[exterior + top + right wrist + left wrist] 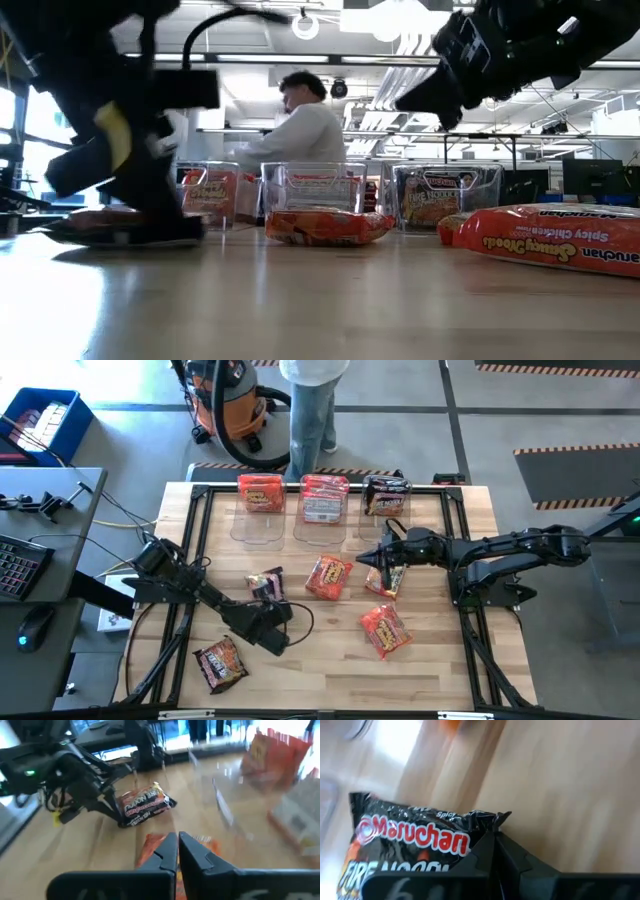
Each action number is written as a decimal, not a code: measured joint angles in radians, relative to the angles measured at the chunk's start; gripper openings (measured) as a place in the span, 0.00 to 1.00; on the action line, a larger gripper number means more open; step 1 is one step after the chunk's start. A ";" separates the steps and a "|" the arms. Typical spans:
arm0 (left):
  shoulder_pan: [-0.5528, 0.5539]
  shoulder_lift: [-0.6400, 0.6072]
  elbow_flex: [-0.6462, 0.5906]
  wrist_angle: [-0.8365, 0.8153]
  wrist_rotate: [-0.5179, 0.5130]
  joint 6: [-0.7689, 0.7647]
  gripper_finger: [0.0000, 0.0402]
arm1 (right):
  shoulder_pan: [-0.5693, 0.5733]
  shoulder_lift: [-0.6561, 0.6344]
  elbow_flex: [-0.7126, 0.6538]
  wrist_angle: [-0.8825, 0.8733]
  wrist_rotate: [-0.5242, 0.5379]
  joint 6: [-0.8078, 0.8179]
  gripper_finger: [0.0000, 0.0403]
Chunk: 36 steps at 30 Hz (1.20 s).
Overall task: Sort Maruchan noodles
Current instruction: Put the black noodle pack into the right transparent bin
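Observation:
A black Maruchan packet (265, 582) lies left of the table's middle, and my left gripper (268, 600) is shut on it, down at the table top. In the left wrist view the gripper (495, 834) sits at the packet's (410, 840) crimped end. My right gripper (368, 558) hangs shut and well above the table (415, 98), over an orange packet (384, 582) lying flat. It holds nothing. More loose packets lie flat: orange ones (328, 575) (385, 628) and a dark one (220, 663). My left gripper pinches the black packet's crimped end seam (487, 820) between its two fingers. The fingers come in low from the table's left side. In the right wrist view the rest of the packet (147, 806) lies on the wood beyond the fingers.
Three clear bins stand along the far edge, holding orange (260, 491), red-and-white (324, 496) and dark (386, 494) packets. A person (315, 410) stands just behind the far edge. Bare wood lies along the near edge (320, 675).

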 joint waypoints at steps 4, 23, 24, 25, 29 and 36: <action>-0.001 -0.002 0.000 0.188 -0.034 0.018 0.00 | 0.022 0.040 0.001 -0.062 -0.025 0.177 0.08; -0.063 0.067 0.000 0.877 -0.288 0.442 0.00 | 0.154 0.530 0.027 0.484 -0.183 1.135 0.61; -0.064 0.073 0.000 0.896 -0.298 0.456 0.00 | 0.161 0.553 0.042 0.484 -0.190 1.163 0.61; -0.066 0.079 0.000 0.916 -0.306 0.475 0.00 | 0.167 0.573 0.054 0.484 -0.202 1.190 0.62; -0.066 0.114 0.003 1.010 -0.314 0.541 0.00 | 0.202 0.651 0.119 0.486 -0.211 1.315 0.62; -0.074 0.182 0.076 1.031 -0.344 0.644 0.00 | 0.229 0.737 0.240 0.476 -0.217 1.400 0.62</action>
